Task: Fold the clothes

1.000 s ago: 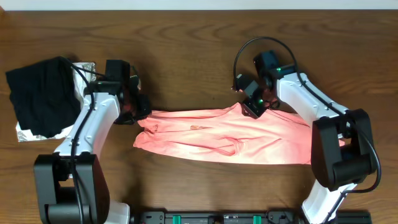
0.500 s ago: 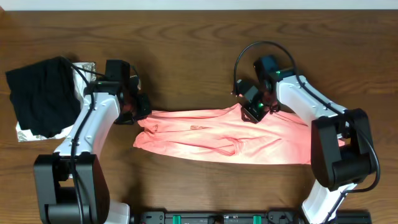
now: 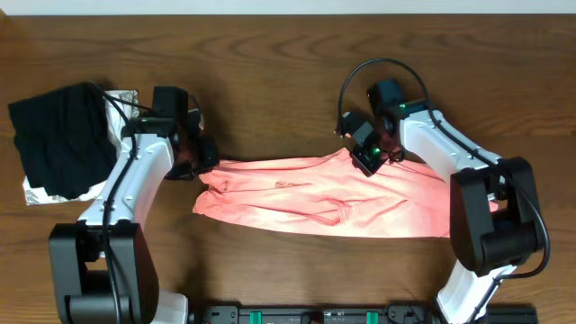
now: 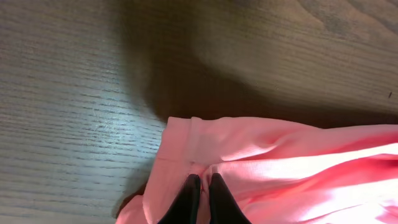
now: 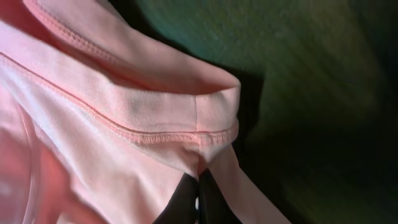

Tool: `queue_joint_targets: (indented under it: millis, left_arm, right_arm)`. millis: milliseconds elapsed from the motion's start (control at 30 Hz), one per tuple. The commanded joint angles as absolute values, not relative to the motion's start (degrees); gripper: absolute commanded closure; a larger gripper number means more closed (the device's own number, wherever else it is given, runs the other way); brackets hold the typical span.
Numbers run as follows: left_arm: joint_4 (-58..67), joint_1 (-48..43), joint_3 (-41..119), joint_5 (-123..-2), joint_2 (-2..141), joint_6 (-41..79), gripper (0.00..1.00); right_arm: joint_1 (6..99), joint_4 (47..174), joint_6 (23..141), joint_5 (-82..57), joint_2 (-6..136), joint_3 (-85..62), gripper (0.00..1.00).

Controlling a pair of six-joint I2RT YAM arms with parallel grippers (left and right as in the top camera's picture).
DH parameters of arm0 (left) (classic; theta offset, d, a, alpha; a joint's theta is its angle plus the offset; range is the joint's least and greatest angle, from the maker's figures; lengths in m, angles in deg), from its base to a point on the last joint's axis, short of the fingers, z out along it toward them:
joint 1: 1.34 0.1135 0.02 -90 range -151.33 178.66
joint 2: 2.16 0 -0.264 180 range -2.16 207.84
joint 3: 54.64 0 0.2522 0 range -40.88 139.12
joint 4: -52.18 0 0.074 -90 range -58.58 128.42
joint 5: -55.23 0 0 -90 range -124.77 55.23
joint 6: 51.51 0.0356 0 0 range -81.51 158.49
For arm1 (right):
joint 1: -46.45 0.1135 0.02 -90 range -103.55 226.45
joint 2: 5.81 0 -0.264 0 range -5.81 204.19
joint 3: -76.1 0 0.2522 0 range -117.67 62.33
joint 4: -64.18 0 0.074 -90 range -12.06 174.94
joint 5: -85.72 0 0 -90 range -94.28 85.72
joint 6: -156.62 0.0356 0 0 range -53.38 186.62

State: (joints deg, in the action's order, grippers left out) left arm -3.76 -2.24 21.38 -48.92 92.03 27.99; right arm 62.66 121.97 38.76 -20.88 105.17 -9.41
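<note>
The clothes, a salmon-pink T-shirt (image 3: 324,202), lie folded into a long band across the table's middle. At the band's upper left corner my left gripper (image 3: 200,164) is shut on the fabric. In the left wrist view its dark fingertips (image 4: 189,190) pinch a fold of the pink cloth (image 4: 280,168). My right gripper (image 3: 364,162) is shut on the shirt's far edge near the middle. The right wrist view shows its fingers (image 5: 186,199) closed on the fabric just below a stitched hem (image 5: 155,121).
A black folded garment (image 3: 58,135) lies at the far left on a silvery-white patterned cloth (image 3: 36,192). Both white arms reach in from the near edge. Bare brown wood (image 3: 270,81) lies beyond the shirt.
The right gripper has dropped slightly onto the shirt's far edge and closed on it. The left arm and the shirt have stayed put.
</note>
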Motion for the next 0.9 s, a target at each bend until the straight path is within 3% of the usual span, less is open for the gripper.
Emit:
queue_joint_targets:
  millis: [0, 867]
  left_arm:
    - [-4.0, -1.8, 21.2, -47.9, 91.4, 27.9, 0.94]
    - [-4.0, -1.8, 21.2, -47.9, 91.4, 27.9, 0.94]
  right_arm:
    - [63.4, 121.8, 39.8, -21.6, 105.8, -9.3, 0.99]
    - [68.7, 136.9, 40.4, -28.3, 99.6, -9.5, 0.99]
